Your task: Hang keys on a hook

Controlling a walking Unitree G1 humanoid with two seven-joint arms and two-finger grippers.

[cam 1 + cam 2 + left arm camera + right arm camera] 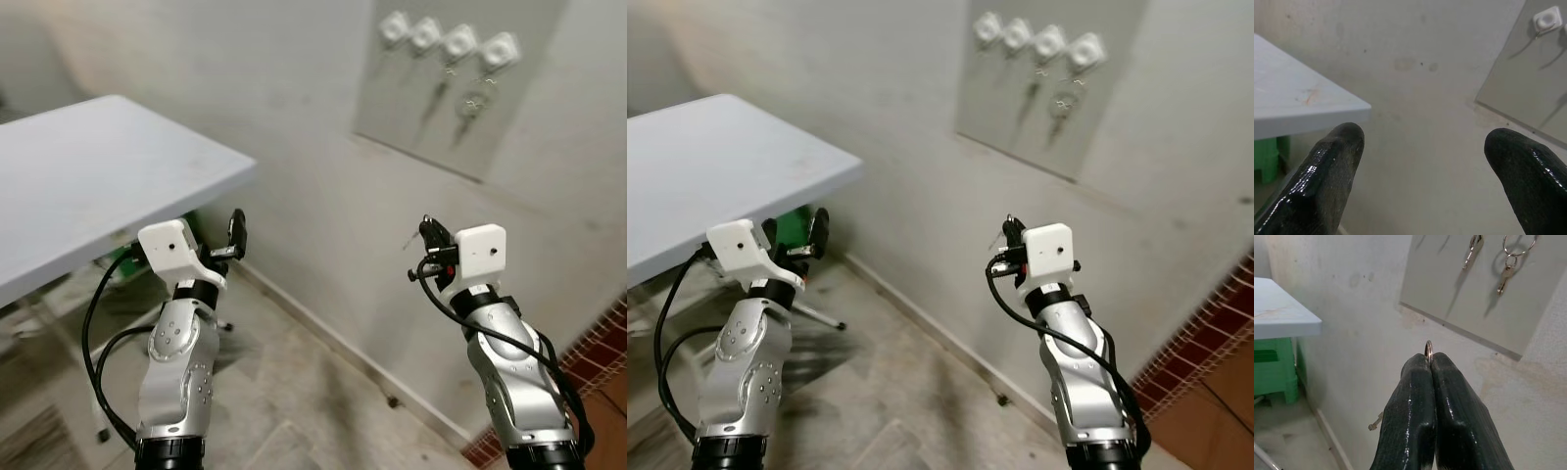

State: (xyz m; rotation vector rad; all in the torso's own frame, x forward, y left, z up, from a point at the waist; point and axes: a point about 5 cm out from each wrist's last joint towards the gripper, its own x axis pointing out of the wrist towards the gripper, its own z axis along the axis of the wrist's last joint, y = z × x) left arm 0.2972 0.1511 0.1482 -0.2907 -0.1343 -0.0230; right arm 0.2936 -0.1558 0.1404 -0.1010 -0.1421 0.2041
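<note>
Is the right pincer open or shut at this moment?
Shut. In the right wrist view the right pincer has its two black fingers pressed together on a key ring poking out at the tips.

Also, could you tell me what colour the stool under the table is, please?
Green. The stool under the table shows best in the right wrist view.

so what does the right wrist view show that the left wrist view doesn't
Right wrist view: the right gripper with its fingers pressed shut on a key ring, two sets of keys already hanging on the grey panel, and a green stool.

Left wrist view: the left gripper with its fingers wide apart and empty, and a white hook on the panel.

Both: the wall, the white table and the grey panel.
</note>
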